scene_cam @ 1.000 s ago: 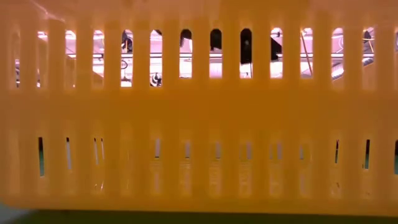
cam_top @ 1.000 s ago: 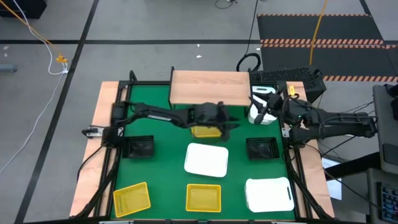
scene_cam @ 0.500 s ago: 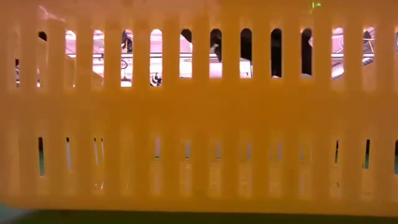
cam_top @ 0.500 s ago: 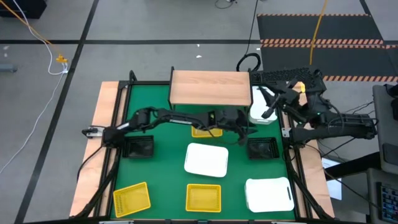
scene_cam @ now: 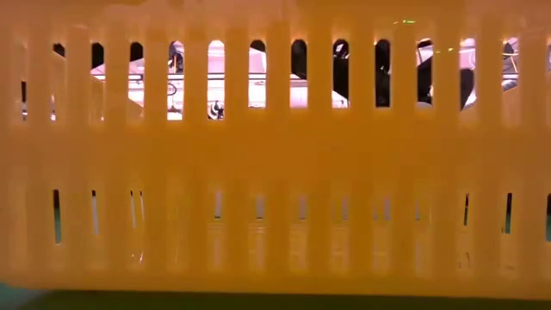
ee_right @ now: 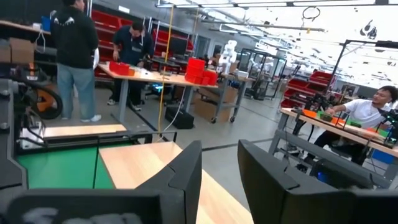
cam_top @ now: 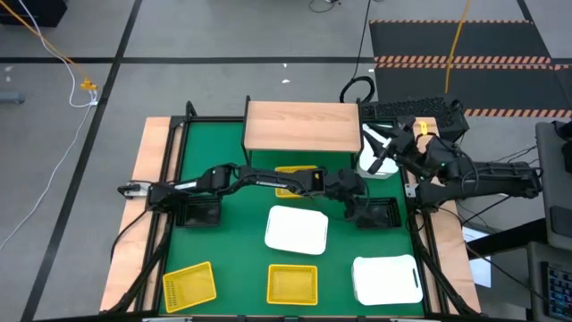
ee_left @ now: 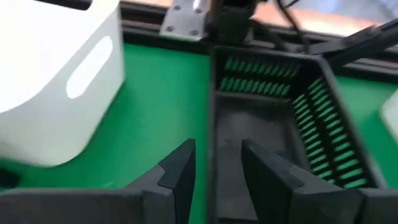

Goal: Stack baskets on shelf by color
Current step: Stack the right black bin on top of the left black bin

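Note:
My left gripper (cam_top: 359, 204) (ee_left: 217, 180) reaches across the table to the right-hand black basket (cam_top: 380, 215) (ee_left: 267, 118). It is open, with one finger on either side of that basket's left wall; whether they touch it, I cannot tell. A yellow basket (cam_top: 295, 177) lies on the mat in front of the shelf (cam_top: 302, 127). My right gripper (cam_top: 382, 152) (ee_right: 217, 180) is open and empty, over a white basket (cam_top: 375, 163) (ee_left: 56, 81) beside the shelf's right end. It points out into the room.
On the mat lie a white basket (cam_top: 297, 229), another white one (cam_top: 386, 279), two yellow baskets (cam_top: 189, 284) (cam_top: 292, 283) and a second black basket (cam_top: 198, 212). One yellow basket (scene_cam: 275, 172) fills the low view. People stand at benches (ee_right: 74, 56) beyond the table.
My left gripper has moved away from the yellow basket in front of the shelf and travelled toward the table's right edge, reaching the right-hand black basket. The yellow basket stays on the mat. My right gripper has shifted a little over the white basket.

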